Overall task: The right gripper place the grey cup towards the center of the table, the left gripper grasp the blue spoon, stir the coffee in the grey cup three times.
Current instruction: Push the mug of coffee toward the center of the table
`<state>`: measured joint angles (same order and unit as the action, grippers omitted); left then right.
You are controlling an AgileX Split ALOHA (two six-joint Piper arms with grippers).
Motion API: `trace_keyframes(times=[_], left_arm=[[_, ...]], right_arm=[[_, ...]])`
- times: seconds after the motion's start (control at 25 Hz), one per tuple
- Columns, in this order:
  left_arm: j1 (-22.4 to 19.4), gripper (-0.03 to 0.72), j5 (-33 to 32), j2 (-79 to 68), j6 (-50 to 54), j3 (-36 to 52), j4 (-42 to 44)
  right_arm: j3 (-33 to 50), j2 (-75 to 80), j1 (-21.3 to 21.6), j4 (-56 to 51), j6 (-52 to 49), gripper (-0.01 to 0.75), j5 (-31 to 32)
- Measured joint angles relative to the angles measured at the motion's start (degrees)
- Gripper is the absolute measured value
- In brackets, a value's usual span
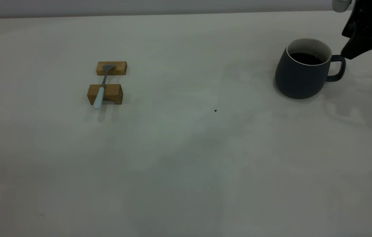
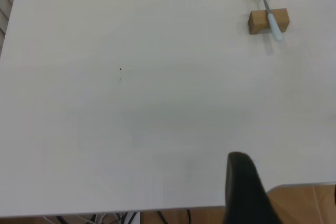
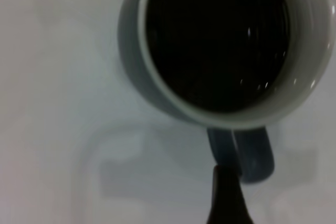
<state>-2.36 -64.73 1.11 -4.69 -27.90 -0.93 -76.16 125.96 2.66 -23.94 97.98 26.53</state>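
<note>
Item: right gripper (image 1: pixel 348 54), fingers mostly open, at grey cup (image 1: pixel 299 74) handle, 3 o'clock; a nudge risked spilling coffee (image 1: pixel 306 58).

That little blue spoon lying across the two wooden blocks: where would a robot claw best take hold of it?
Probably the pale handle of the blue spoon, coming down from above. The wooden blocks hold it clear of the table, and the handle end juts past the nearer block, so fingers could likely close on either side there.
</note>
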Motion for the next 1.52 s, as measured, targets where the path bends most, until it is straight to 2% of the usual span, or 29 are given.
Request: trace_keyframes(times=[0.4, 0.68, 1.12, 1.52], left_arm=[[0.0, 0.477, -0.04, 0.0, 0.0, 0.0, 0.0], [0.0, 0.477, -0.04, 0.0, 0.0, 0.0, 0.0], [0.0, 0.477, -0.04, 0.0, 0.0, 0.0, 0.0], [0.0, 0.477, -0.04, 0.0, 0.0, 0.0, 0.0]], right_arm=[[-0.45, 7.07, 1.83, -15.87, 21.31, 0.537, -3.37], [-0.51, 10.0, 1.06, -22.06, 23.96, 0.537, -5.34], [-1.14, 10.58, -7.95, -23.26, 24.01, 0.527, -6.38], [-9.8, 14.74, -17.24, -30.47, 24.01, 0.498, -3.44]])
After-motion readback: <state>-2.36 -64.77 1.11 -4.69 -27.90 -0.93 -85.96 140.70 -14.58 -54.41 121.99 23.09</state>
